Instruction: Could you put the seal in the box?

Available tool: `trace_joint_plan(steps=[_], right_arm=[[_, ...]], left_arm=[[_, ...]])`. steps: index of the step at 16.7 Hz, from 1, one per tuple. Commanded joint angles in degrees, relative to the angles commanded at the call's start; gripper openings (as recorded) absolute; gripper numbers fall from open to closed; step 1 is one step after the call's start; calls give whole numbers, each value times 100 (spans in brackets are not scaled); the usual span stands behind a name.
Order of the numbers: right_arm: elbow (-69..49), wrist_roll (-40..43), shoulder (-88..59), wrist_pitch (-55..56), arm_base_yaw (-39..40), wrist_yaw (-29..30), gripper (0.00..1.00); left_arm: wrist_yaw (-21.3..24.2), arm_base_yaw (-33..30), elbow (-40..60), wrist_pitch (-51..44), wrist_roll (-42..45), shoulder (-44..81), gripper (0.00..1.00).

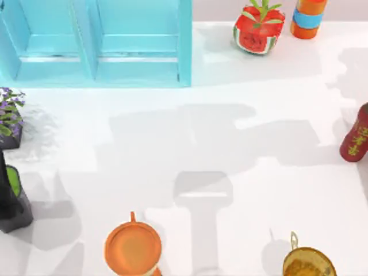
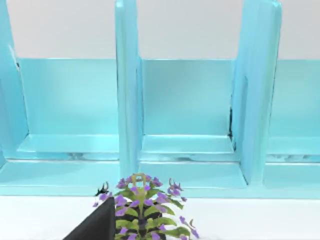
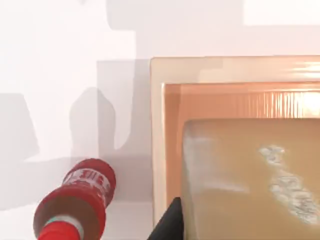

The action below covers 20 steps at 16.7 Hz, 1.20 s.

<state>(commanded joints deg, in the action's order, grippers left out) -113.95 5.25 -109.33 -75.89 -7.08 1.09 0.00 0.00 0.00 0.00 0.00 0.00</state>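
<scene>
The seal, a tan block with whitish marks on its face, looms close in the right wrist view. It hangs over the inside of the box, a shallow tan-orange tray with a pale rim. One dark finger of my right gripper presses against the seal's edge, so that gripper is shut on it. My left arm stays parked at the table's left side, where one dark finger shows in the left wrist view.
A red bottle with yellow characters stands just beside the box. A cyan shelf spans the back left, fronted by a purple-flowered plant. A watermelon planter, an orange can, an orange cup and a golden cup ring the table.
</scene>
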Motion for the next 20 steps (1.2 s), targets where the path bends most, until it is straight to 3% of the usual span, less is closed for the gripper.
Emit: trace_joint_plan(steps=[4, 7, 15, 20], right_arm=[[812, 1458, 281, -254, -1405, 55, 0], [1396, 1929, 344, -402, -1856, -22, 0], [1722, 1961, 321, -455, -1870, -100, 0], [2522, 1952, 297, 349, -1855, -109, 0]], left_arm=[[0, 0, 0, 0, 0, 0, 100], [0, 0, 0, 0, 0, 0, 100], [0, 0, 0, 0, 0, 0, 100], [0, 0, 0, 0, 0, 0, 100]])
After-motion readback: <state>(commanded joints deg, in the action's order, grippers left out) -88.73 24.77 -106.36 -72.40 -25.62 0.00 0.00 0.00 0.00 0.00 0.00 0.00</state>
